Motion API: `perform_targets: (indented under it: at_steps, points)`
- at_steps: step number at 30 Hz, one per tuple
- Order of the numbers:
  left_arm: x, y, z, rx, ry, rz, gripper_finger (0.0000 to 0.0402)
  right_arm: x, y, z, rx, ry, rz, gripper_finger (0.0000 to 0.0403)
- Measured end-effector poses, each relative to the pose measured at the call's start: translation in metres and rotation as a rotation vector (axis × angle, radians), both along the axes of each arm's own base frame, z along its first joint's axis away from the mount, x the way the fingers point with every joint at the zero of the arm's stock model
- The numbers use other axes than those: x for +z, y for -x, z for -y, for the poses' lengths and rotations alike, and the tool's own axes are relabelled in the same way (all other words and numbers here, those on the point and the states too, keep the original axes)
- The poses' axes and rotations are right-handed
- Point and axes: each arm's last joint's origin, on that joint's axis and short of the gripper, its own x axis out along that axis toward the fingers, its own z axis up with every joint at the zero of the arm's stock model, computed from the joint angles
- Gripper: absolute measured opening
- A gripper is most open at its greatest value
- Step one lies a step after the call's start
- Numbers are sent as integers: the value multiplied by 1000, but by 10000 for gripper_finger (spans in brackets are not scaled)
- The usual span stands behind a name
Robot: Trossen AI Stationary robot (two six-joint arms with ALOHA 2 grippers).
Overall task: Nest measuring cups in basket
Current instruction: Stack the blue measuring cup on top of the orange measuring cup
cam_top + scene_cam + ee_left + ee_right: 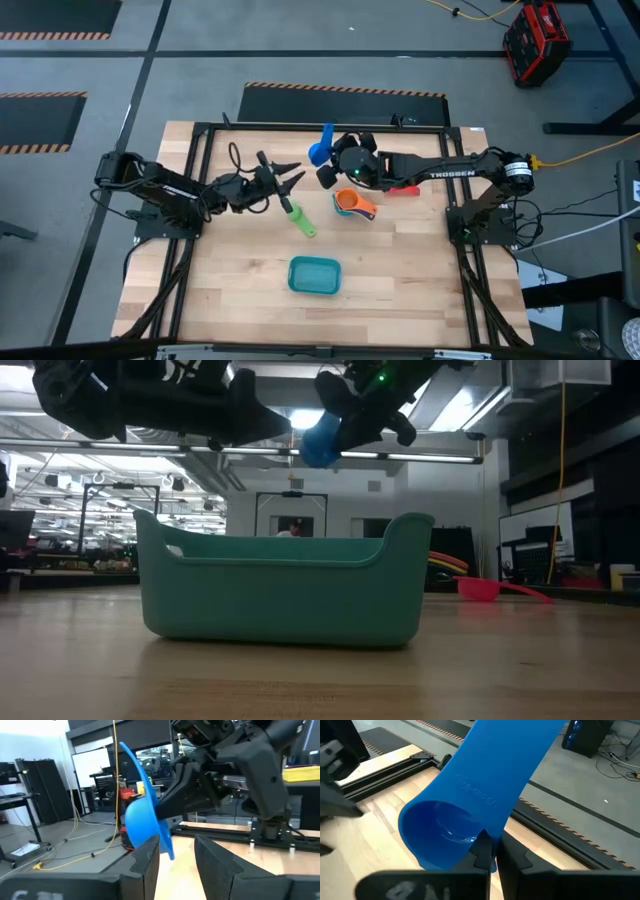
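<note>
Your right gripper [325, 162] pinches the blue cup [320, 150] aloft near the table's [400, 300] far edge — jaws tight on its rim. Your left gripper [290, 180] hangs close by, fingers parted, holding nothing. The basket [314, 275] sits toward the near edge — empty; orange stack [354, 205], green cup [301, 220] and red cup [404, 190] lie outside it.

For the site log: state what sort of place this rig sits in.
Probably an industrial lab or workshop. The wooden table stands on a grey floor marked with hazard-striped mats, a red equipment case and loose cables lie nearby, and the low view shows open ceilings with strip lighting.
</note>
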Motion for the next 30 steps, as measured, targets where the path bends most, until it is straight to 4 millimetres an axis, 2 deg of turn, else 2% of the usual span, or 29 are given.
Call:
perform_targets:
  at_steps: [9, 15, 22, 30]
  points:
    - [0, 0, -3, 10, 11, 9, 115, 3, -2, 0, 1, -21, 59, 16]
    - [13, -6, -3, 16, -10, 42, 115, 9, -5, 0, 2, -14, 131, 16]
    - [25, -10, -7, 172, 3, 62, 115, 14, -8, 0, 12, 8, 181, 16]
    - [33, -12, -8, 201, 5, 80, 115, 21, -10, 0, 19, 36, 242, 16]
